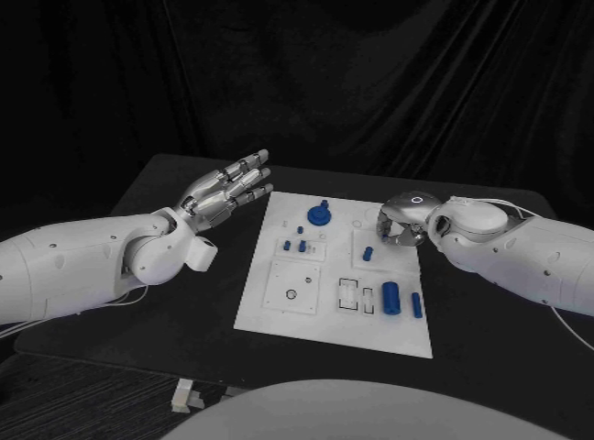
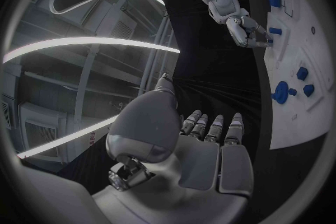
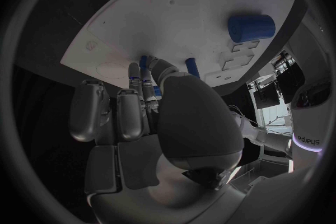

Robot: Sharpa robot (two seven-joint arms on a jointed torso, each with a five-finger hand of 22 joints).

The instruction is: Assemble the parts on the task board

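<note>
Task board (image 1: 278, 312): blue parts (image 1: 392, 298) mostly loose; assembly judged barely begun. Left hand (image 1: 225, 194) open, empty; right hand (image 1: 401, 223) curled over far edge, hold indiscernible.

Black curtain (image 1: 377, 73) behind black table (image 1: 178, 302).

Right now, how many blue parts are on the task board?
7: a large round part at the far end, one beside it, two nearer, one by the right hand, two near right. The hand may hide more.
</note>
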